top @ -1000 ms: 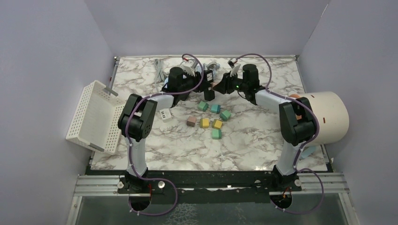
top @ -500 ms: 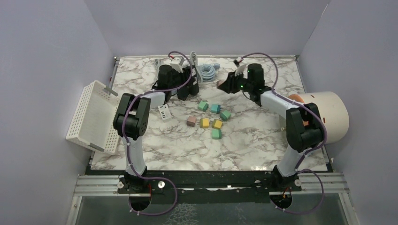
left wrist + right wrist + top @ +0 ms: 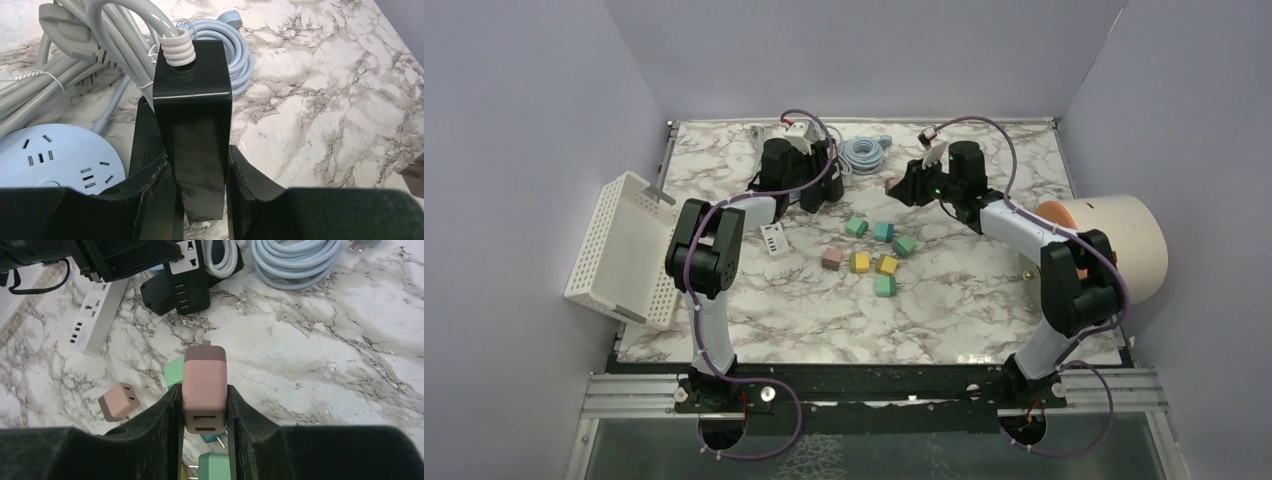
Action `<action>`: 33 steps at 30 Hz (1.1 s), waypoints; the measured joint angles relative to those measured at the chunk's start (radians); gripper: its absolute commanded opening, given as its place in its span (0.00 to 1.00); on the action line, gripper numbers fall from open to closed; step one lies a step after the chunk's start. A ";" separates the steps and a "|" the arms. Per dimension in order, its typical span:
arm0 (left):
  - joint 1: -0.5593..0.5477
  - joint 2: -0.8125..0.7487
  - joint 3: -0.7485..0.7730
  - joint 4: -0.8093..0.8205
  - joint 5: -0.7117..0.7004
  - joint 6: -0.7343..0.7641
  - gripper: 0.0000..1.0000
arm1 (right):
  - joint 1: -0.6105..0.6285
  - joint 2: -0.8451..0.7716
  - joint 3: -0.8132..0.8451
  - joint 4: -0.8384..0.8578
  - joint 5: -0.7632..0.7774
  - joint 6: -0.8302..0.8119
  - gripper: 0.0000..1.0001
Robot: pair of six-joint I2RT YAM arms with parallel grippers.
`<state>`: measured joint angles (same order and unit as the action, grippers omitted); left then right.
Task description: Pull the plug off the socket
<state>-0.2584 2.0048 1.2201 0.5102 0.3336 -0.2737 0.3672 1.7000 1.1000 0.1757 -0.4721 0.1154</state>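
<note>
Plug (image 3: 204, 390): small pinkish-brown block, darker band at the far end, two slots on the near face. Pinched from both sides in the right gripper (image 3: 204, 407), jaws narrow around it. Held above the marble, well apart from the socket (image 3: 192, 130).

Socket: glossy black upright block, ribbed white cable collar on top, clamped in the narrow jaws of the left gripper (image 3: 199, 165), toward the far side of the table (image 3: 984, 290). Just beside it, a round white outlet disc (image 3: 60, 155), a grey cord bundle (image 3: 95, 50) and a coiled pale-blue cable (image 3: 864, 153). Nearer the arms, a white strip (image 3: 773, 241) and a scatter of small green, yellow, teal and pink blocks (image 3: 871, 250).

Tabletop white, veined grey-brown. White basket (image 3: 624, 250) off its left edge, cream drum (image 3: 1124, 245) on the right, lilac walls (image 3: 864, 50) all around.
</note>
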 measured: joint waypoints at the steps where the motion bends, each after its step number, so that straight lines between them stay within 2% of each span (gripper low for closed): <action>1: -0.001 0.000 0.000 0.000 -0.005 -0.001 0.00 | -0.015 -0.007 -0.006 -0.001 0.006 0.007 0.01; 8: -0.006 0.014 0.021 -0.006 -0.029 -0.014 0.00 | 0.016 -0.076 -0.072 0.004 -0.057 0.064 0.01; 11: -0.005 0.037 0.048 -0.008 -0.038 -0.017 0.10 | 0.022 -0.076 -0.115 -0.007 -0.104 0.089 0.01; 17: -0.002 0.072 0.096 -0.023 -0.047 -0.047 0.24 | 0.050 -0.069 -0.172 -0.074 -0.138 0.105 0.01; 20: 0.002 0.078 0.103 -0.026 -0.047 -0.069 0.39 | 0.082 -0.045 -0.172 -0.089 -0.148 0.116 0.01; 22: 0.004 0.078 0.105 -0.031 -0.047 -0.080 0.61 | 0.099 -0.024 -0.172 -0.093 -0.150 0.130 0.01; 26: 0.020 0.078 0.108 -0.045 -0.074 -0.081 0.98 | 0.117 0.023 -0.171 -0.097 -0.150 0.147 0.01; 33: 0.049 0.038 0.070 -0.081 -0.133 -0.080 0.99 | 0.117 0.116 -0.058 -0.130 -0.130 0.134 0.01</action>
<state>-0.2096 2.0430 1.2903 0.4294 0.2005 -0.3538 0.4843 1.8156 1.0424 0.0452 -0.6025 0.2493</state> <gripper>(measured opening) 0.989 0.354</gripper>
